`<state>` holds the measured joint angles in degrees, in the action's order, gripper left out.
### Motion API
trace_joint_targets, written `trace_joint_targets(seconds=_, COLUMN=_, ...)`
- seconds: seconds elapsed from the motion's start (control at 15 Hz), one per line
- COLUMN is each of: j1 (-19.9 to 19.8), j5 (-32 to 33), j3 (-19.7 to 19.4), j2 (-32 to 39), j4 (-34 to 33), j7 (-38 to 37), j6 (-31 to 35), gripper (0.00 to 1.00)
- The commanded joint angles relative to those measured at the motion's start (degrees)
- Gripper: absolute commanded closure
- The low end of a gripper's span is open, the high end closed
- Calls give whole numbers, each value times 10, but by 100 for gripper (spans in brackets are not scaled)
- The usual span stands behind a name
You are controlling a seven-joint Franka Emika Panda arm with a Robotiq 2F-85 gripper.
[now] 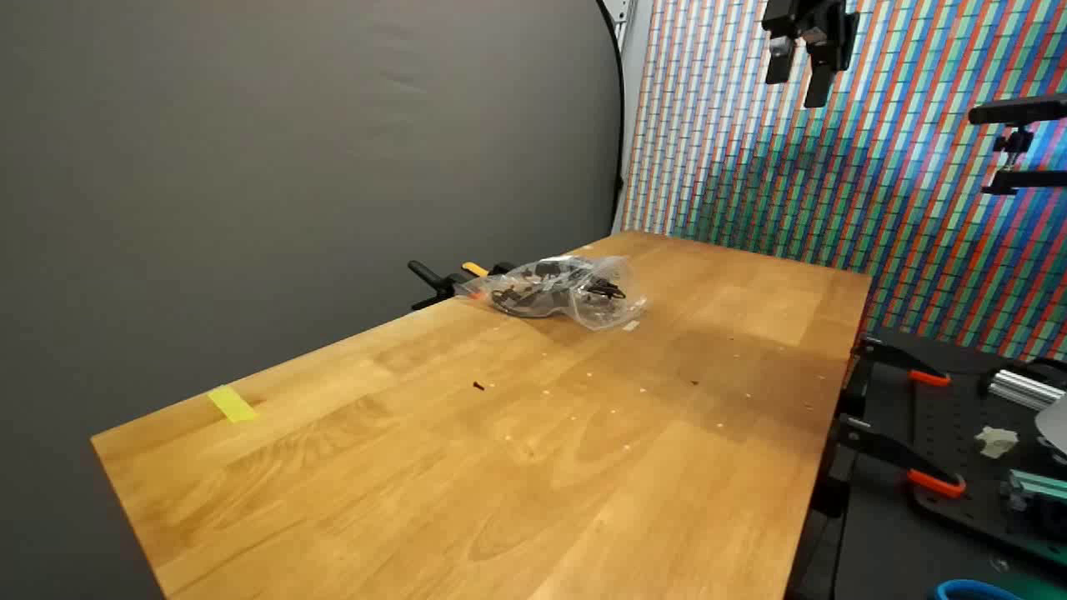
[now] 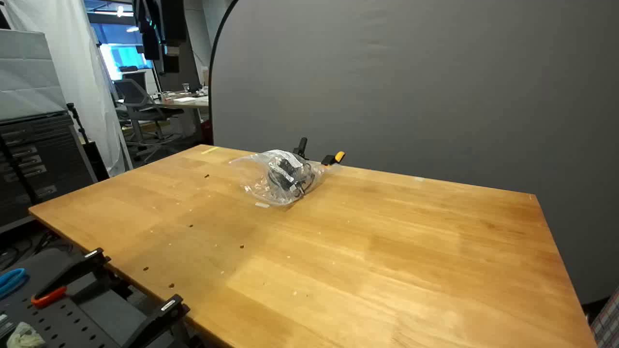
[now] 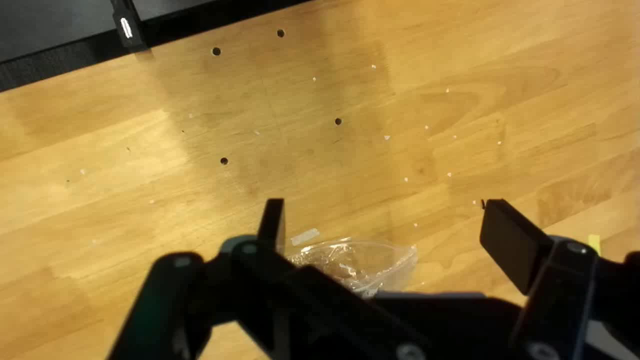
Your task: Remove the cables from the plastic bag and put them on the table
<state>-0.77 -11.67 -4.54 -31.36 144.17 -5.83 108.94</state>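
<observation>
A clear plastic bag (image 1: 613,314) (image 2: 255,183) lies on the wooden table (image 1: 500,483) (image 2: 411,251) near its back edge in both exterior views. Black cables (image 1: 604,288) (image 2: 288,176) show through the plastic, bundled inside the bag. In the wrist view only the bag's clear end (image 3: 370,257) shows; the gripper body hides the rest, and no cables show there. My gripper (image 1: 798,83) (image 2: 160,60) is high above the table, apart from the bag. In the wrist view its two fingers (image 3: 385,225) are wide apart with nothing held between them.
Clamps (image 1: 433,283) (image 2: 333,158) grip the back edge beside the bag. A strip of yellow tape (image 1: 232,404) (image 2: 210,150) is on the table. Black clamps (image 1: 900,458) (image 2: 159,321) hold the opposite edge, beside a dark perforated panel (image 1: 959,433). A grey backdrop (image 1: 333,167) stands behind.
</observation>
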Motion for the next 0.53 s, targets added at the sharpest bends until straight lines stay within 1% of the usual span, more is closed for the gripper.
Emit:
trace_joint_targets(seconds=0.0, j1=-9, j5=-4, j3=8, j2=1, j4=-2, j7=4, j6=-1, gripper=0)
trace_joint_targets(seconds=0.47, j1=-9, j5=-4, j3=8, j2=0, j4=-7, j7=4, j6=-1, gripper=0)
